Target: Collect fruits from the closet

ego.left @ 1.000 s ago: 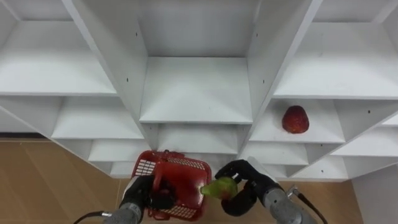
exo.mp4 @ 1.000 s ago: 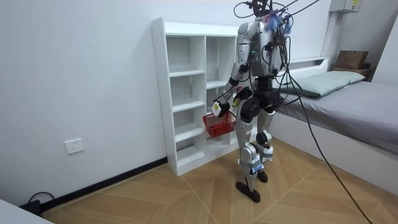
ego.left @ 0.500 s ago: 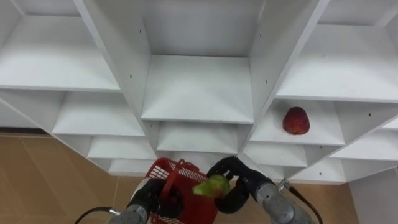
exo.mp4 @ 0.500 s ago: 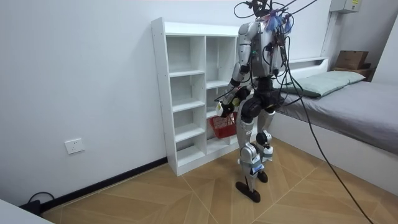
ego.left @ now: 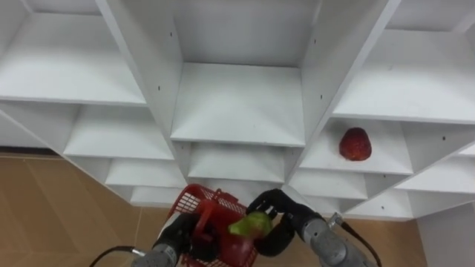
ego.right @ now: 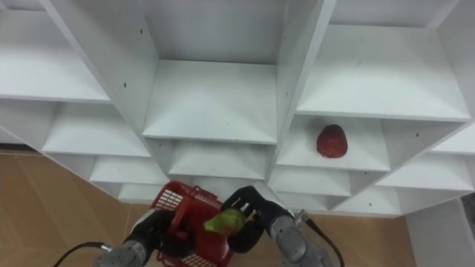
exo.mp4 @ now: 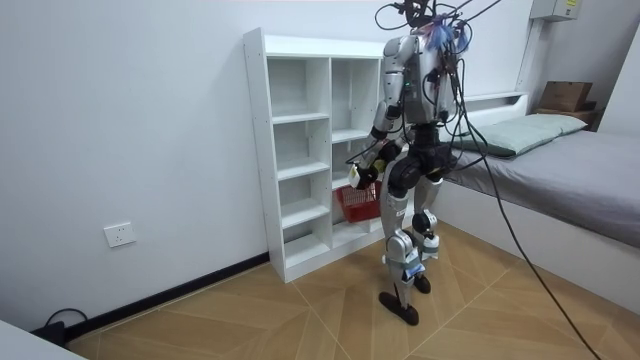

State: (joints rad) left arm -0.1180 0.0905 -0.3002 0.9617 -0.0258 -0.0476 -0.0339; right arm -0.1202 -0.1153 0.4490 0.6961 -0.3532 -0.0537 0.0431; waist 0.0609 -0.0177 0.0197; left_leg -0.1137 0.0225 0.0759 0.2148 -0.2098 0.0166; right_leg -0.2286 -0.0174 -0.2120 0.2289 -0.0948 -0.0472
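A red plastic basket [ego.left: 200, 206] [ego.right: 171, 203] [exo.mp4: 356, 203] hangs low in front of the white closet [ego.left: 237, 96] [exo.mp4: 300, 150]. My left hand [ego.left: 182, 233] [ego.right: 152, 226] is shut on its handle. Over the basket's right side my right hand [ego.left: 286, 219] [ego.right: 256, 211] is shut on a green pear [ego.left: 251, 223] [ego.right: 225, 219]. A red fruit [ego.left: 355, 144] [ego.right: 332, 141] lies on a shelf in the right column, up and right of my right hand. In the room view I stand facing the closet.
The closet's other compartments [ego.left: 70, 70] hold nothing. Wood floor [ego.left: 44, 208] lies below on the left. In the room view a bed [exo.mp4: 560, 170] stands at the right behind me, and a wall socket [exo.mp4: 119, 235] sits low on the left.
The right hand has carried the pear leftward from beside the basket to over it. The basket has shifted right. The view has tilted a little.
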